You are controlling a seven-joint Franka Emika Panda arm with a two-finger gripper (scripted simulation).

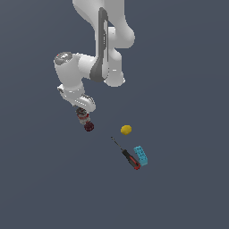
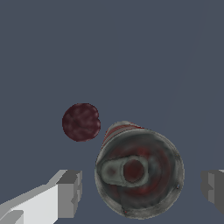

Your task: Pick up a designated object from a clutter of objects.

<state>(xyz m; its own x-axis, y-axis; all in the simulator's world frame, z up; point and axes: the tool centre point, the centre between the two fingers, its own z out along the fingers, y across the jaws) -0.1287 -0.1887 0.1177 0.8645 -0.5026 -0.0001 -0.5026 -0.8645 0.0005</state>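
Nearest the wrist camera, the pincer (image 2: 138,192) stands wide open, holding nothing: one finger (image 2: 69,192) shows on one side of the can (image 2: 139,173) and the other finger's pad on the opposite side, each with a clear gap to the can's wall. The can stands upright on the worktop (image 2: 131,52), its long axis pointing straight up toward the wrist, so its dark metallic lid with the pull tab faces the camera and only a sliver of red-and-white label shows. It sits directly below the pincer and between the fingers, so I judge the coming move to be a short straight descent and then a squeeze across its round wall.

Just beyond the can, close beside it and not clearly touching, lies the dark red berry ball (image 2: 81,122), outside the fingers' closing line.

In the exterior view, the lemon (image 1: 126,129), screwdriver (image 1: 129,157) and cyan brick (image 1: 141,154) lie well apart toward the exterior view's right.
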